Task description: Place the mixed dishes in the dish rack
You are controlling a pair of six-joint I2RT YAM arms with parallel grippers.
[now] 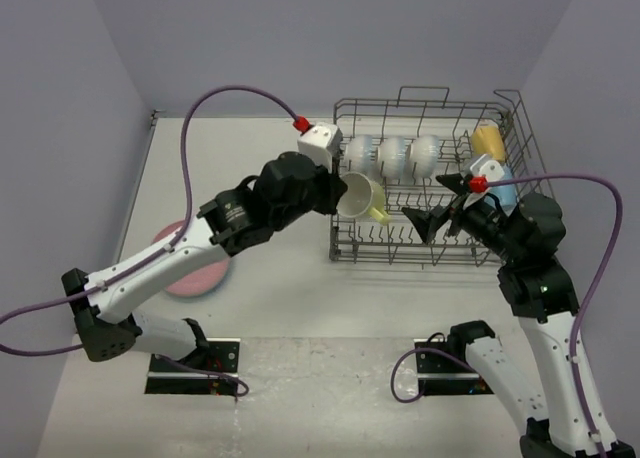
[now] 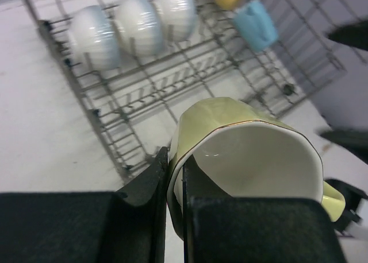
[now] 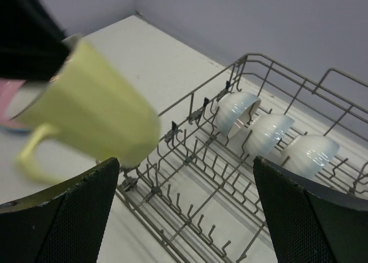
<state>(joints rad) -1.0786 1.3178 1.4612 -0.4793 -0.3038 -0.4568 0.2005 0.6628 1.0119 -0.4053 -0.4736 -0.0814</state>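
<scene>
This is a robotics lab test cell rather than a kitchen: bare lavender walls [image 1: 300,38] box in a plain white counter [image 1: 270,308]. Two arms [image 1: 180,258] trailing purple cables [image 1: 240,91] are bolted at its near edge. The kitchenware in view is a wire rack [image 1: 420,259] of bowls and cups, a pink plate and a mug [image 1: 358,196].

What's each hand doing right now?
Left hand: closed on the rim of the pale yellow-green mug.
Right hand: open, holding nothing.
</scene>
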